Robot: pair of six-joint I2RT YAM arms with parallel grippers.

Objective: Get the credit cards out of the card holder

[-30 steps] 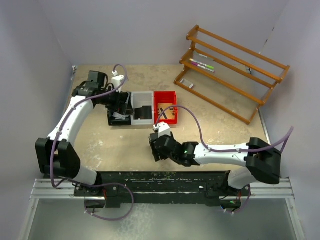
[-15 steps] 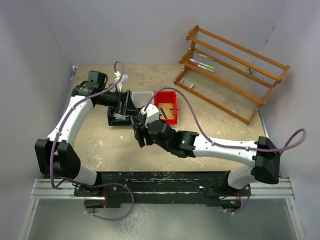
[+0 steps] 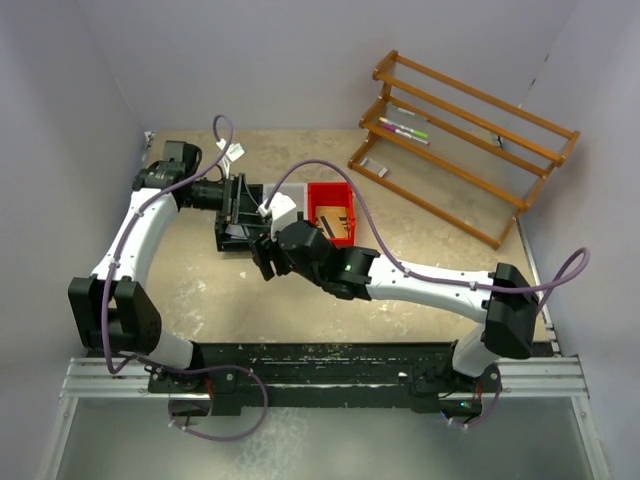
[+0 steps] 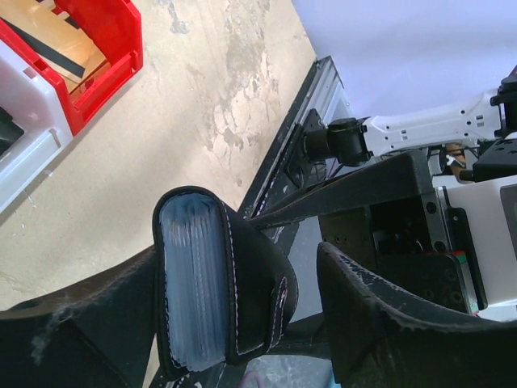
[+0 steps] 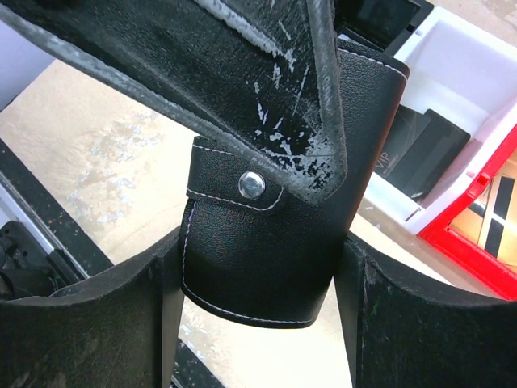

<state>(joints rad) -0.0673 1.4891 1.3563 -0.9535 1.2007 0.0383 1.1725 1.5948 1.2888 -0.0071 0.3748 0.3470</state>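
The card holder is a black wallet with a round snap, held in the air over the trays. My right gripper has a finger pressed on each side edge of it, and also shows in the top view. In the left wrist view the card holder stands on end between the fingers of my left gripper. It leans on one finger, with a narrow gap to the other. The grey-blue plastic sleeves sit packed inside it. My left gripper also shows in the top view.
The joined trays lie under the grippers: black, white with a dark card in it, and red. A wooden rack with markers stands at the back right. The table's front rail is near.
My right arm swung left and forward from the middle of the table to the left gripper, and its fingers now flank the wallet. My left gripper rose slightly.
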